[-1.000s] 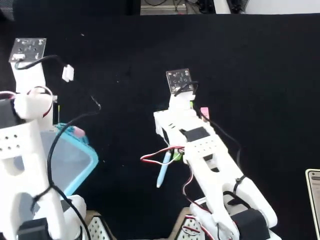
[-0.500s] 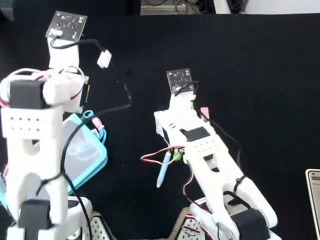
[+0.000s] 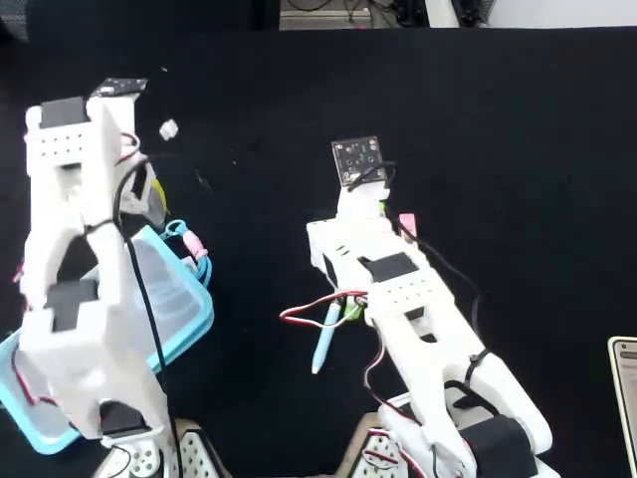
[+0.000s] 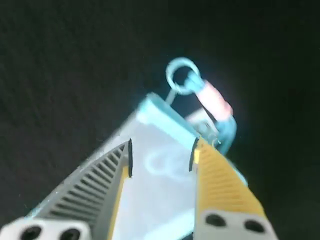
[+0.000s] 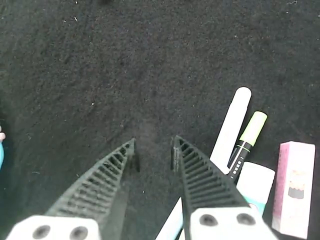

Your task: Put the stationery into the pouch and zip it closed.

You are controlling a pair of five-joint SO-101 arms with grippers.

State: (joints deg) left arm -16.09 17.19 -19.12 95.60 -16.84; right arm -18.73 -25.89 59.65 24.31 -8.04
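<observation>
Pouch (image 3: 181, 299) lies on the black table (image 3: 518, 149) with the left claw (image 4: 160, 155) spread over its clear face. Right claw (image 5: 152, 149) is spread too (nothing between), just beside the pen (image 5: 231, 125), highlighter (image 5: 248, 137) and eraser (image 5: 292, 185).

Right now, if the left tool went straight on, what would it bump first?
Most likely the pouch: the left tool points at its clear side, near the zipper pull. How far off it is, the picture does not show.
</observation>
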